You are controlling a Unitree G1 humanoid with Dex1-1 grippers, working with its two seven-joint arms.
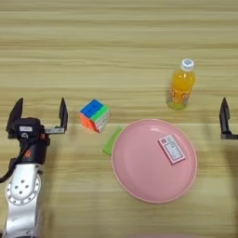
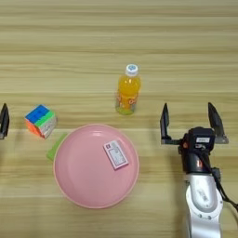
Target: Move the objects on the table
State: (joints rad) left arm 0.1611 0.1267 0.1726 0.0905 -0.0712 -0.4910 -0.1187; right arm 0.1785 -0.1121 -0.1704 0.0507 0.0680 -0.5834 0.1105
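Observation:
A multicoloured puzzle cube sits left of centre on the table. A small green block lies between the cube and the rim of the large pink plate. On the plate lies a pink-white card. The orange juice bottle stands upright behind the plate. My left gripper is open, left of the cube, holding nothing. My right gripper is open too, right of the plate and bottle, empty.

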